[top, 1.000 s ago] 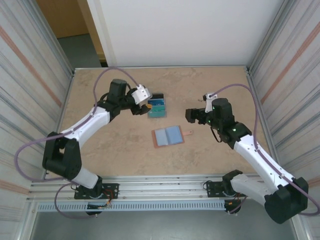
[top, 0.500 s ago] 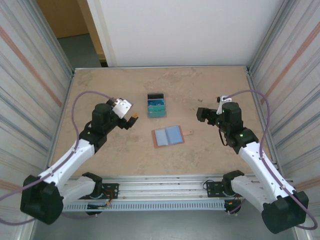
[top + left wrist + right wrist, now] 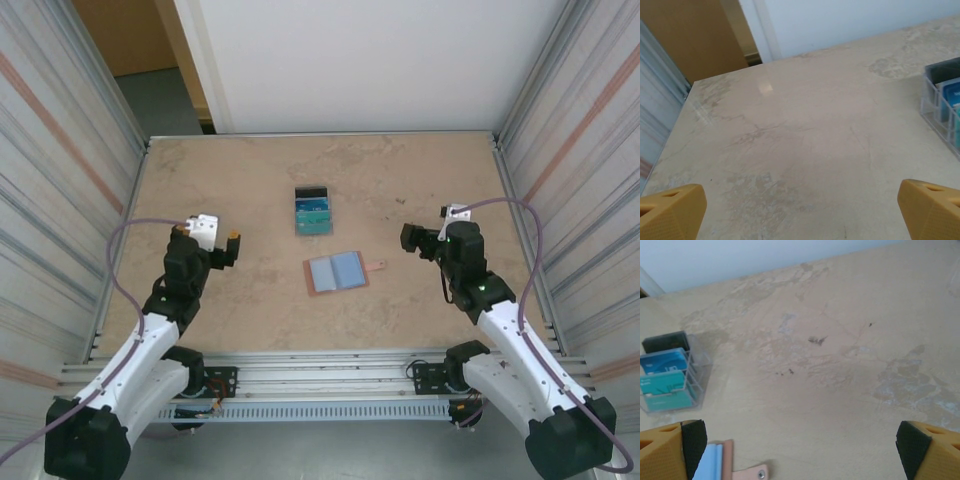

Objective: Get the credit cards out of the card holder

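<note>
The credit cards (image 3: 313, 210), black, blue and teal, stand in a clear plastic rack (image 3: 314, 226) at mid-table. In the right wrist view the credit cards (image 3: 664, 376) are at far left. The card holder (image 3: 336, 271), reddish-brown with pale blue pockets, lies open and flat in front of the rack, strap tab pointing right. Its edge and the card holder's tab (image 3: 746, 473) show at the bottom left of that view. My left gripper (image 3: 231, 250) hovers open, well left of the rack. My right gripper (image 3: 409, 240) is open to the right of the card holder. Nothing sits between either pair of fingers.
The clear rack (image 3: 939, 102) edges into the left wrist view at right. Pale striped curtains (image 3: 60, 190) close in both sides of the beige table (image 3: 230, 170), and a white wall stands behind. An aluminium rail (image 3: 320, 365) runs along the near edge.
My left arm has pulled back from the rack toward the near left, and its gripper has opened wide. My right arm has drawn back a little to the right.
</note>
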You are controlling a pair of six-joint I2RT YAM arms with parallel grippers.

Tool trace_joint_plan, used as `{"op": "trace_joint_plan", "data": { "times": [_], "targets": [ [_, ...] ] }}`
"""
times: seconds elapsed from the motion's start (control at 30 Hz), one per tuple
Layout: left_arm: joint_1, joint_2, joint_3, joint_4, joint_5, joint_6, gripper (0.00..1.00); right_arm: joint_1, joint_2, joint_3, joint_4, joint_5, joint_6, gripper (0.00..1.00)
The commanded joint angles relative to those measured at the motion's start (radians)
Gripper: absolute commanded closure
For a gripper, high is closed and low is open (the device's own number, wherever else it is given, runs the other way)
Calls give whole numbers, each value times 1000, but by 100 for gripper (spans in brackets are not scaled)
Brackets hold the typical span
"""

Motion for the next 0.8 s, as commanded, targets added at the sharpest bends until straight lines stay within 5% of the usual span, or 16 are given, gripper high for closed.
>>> {"op": "trace_joint_plan", "data": {
  "times": [0.0,0.27,0.77],
  "targets": [
    [35,31,-40,134,18,-52,1,-6,-14,-43,69,59,-51,2],
    [99,224,-69,347,66,-28,1,-22,6,-170,303,99,-216,2],
    [144,547,-66,658,165,3,1,-170,154,-235,529,28,-266,2]
  ]
}}
